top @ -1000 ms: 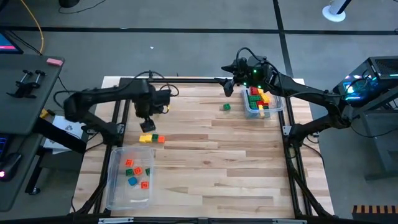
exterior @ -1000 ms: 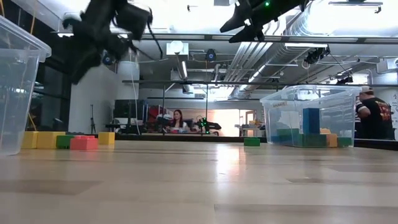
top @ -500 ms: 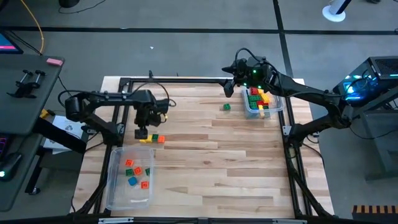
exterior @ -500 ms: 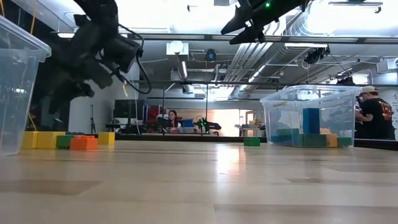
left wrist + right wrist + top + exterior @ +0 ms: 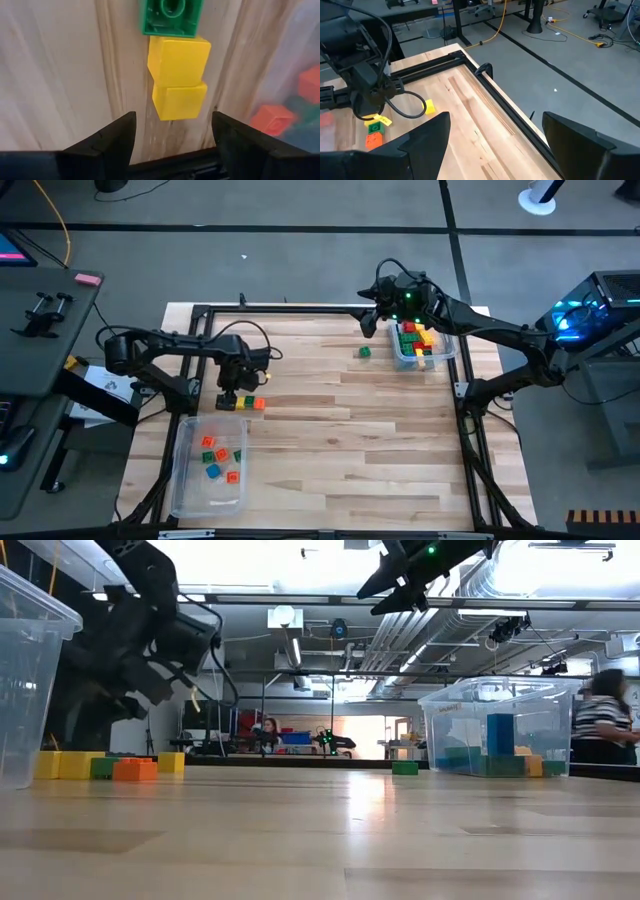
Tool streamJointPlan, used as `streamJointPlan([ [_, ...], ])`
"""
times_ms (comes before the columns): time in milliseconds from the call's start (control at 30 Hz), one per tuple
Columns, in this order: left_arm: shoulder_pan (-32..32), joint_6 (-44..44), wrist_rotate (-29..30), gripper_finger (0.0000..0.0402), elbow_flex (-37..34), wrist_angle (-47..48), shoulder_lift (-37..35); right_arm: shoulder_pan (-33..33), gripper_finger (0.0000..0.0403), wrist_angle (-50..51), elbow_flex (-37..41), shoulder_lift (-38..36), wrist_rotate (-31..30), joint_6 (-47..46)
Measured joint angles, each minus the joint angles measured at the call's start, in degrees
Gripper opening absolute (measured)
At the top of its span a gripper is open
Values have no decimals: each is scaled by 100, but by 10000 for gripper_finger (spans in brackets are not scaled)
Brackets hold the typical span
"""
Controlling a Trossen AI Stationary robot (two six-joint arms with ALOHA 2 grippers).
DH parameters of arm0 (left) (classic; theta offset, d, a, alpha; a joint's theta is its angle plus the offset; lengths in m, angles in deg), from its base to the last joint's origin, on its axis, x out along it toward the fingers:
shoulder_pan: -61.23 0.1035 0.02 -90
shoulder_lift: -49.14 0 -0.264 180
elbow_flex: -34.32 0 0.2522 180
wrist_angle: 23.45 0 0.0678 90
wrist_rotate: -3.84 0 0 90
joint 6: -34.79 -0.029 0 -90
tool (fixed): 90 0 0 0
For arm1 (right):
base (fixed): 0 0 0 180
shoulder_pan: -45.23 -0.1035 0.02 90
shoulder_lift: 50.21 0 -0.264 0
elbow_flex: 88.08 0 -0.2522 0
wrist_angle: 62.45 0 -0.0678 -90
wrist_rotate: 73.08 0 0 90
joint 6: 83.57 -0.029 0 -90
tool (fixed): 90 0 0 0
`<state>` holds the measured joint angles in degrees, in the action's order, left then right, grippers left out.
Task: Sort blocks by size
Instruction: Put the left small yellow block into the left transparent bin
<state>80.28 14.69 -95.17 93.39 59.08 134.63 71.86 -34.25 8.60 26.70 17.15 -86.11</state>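
Start at your left: a clear bin (image 5: pixel 185 480) sits at the near-left of the wooden table (image 5: pixel 340 450), holding a handful of short orange, green and blue blocks (image 5: pixel 221 460). Just beyond its far end lies a short row of blocks on the bare wood. Your left gripper (image 5: pixel 229 393) hangs low right over that row, fingers part open with nothing between them. In the left wrist view, the two yellow blocks (image 5: pixel 178 79) lie touching end to end between the open fingers (image 5: pixel 107 139), with a green block (image 5: pixel 172 16) touching the far yellow one. In the overhead view an orange block (image 5: pixel 258 404) shows at the row's right end, just past the gripper.

Moving right, a lone green block (image 5: pixel 365 352) sits on the far part of the table, well apart from the row and near the second clear bin (image 5: pixel 448 352). That bin, at the far-right, is piled with red, yellow and green blocks (image 5: pixel 417 340).

Your right gripper (image 5: pixel 370 322) hovers high just left of that bin, fingers wide apart and empty.
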Motion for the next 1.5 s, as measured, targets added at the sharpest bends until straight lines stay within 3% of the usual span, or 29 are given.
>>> streamJointPlan([
  [867,-186,-183,-177,243,-259,-542,12,-1,311,0,0,0,-1,0],
  [1500,-234,-42,120,240,-220,-566,858,-2,311,2,0,0,-2,4],
])
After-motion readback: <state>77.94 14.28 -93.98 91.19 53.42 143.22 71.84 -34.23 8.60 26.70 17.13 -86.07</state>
